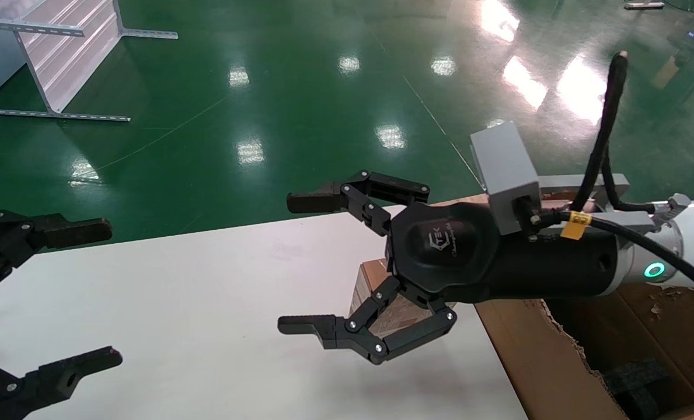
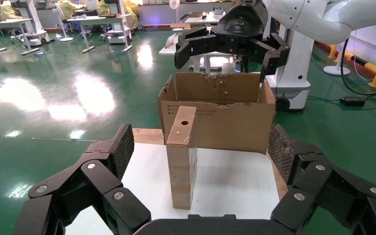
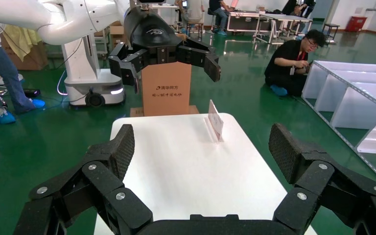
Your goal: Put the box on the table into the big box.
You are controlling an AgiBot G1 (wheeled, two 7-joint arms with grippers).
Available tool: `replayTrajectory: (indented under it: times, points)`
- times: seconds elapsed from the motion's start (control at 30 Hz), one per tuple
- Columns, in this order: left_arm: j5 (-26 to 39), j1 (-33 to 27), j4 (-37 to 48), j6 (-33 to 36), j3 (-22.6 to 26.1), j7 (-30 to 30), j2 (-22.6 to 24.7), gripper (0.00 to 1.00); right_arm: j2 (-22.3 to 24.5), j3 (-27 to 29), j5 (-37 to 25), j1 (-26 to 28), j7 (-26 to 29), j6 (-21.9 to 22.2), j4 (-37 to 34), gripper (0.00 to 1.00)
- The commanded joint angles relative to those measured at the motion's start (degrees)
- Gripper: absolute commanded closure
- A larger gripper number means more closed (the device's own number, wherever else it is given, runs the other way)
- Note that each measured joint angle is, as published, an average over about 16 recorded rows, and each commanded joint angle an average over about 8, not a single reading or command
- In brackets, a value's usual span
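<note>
The small brown box stands upright on the white worktop, near the edge next to the big cardboard carton. In the left wrist view its narrow coppery face with a round hole faces up, and its tall side rises straight from the worktop, apart from the carton behind it. In the head view the box is mostly hidden behind the right hand.

The right hand hangs above the worktop just beside the box, its fingers spread wide, one finger toward the far edge and the other toward the near side. It holds nothing. The box sits close under the hand's base, not between the fingertips. The same hand shows in the left wrist view, above the carton's torn flaps, and its own camera looks past its wide fingers across the worktop.

The left hand sits at the left edge of the worktop, also open wide and empty, well apart from the box.

The carton stands off the worktop's right side, with ragged torn edges and dark tape inside.
</note>
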Motion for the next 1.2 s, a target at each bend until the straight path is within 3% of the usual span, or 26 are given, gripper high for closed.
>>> replayTrajectory:
  times: [0.03, 0.47, 0.83, 0.87, 0.93, 1.13, 1.2]
  points:
    - [0.0, 0.0, 0.0, 0.0, 0.0, 0.0, 0.0, 0.0, 0.0, 0.0, 0.0, 0.0, 0.0, 0.0, 0.0, 0.0]
    - [0.0, 0.0, 0.0, 0.0, 0.0, 0.0, 0.0, 0.0, 0.05, 0.0, -0.08, -0.03, 0.02, 0.03, 0.02, 0.0]
    - [-0.01, -0.01, 0.02, 0.0, 0.01, 0.01, 0.0, 0.01, 2.67, -0.05, -4.11, -1.48, -1.34, 2.42, -2.85, 0.0]
    - [-0.01, -0.01, 0.02, 0.0, 0.01, 0.01, 0.0, 0.04, 2.88, 0.11, -4.29, -1.62, -1.67, 2.73, -3.39, 0.0]
    - [-0.01, -0.01, 0.02, 0.0, 0.02, 0.01, 0.0, 0.21, 3.25, 0.5, -4.47, -1.81, -2.27, 3.33, -4.51, 0.0]
    - [-0.01, -0.02, 0.02, 0.0, 0.03, 0.02, 0.0, 0.92, 4.1, 1.36, -4.7, -1.87, -4.31, 3.55, -7.9, 0.0]
    - [-0.01, -0.02, 0.02, 0.0, 0.03, 0.02, 0.0, 1.0, 4.33, 1.43, -4.95, -1.68, -5.06, 3.09, -9.28, 0.0]
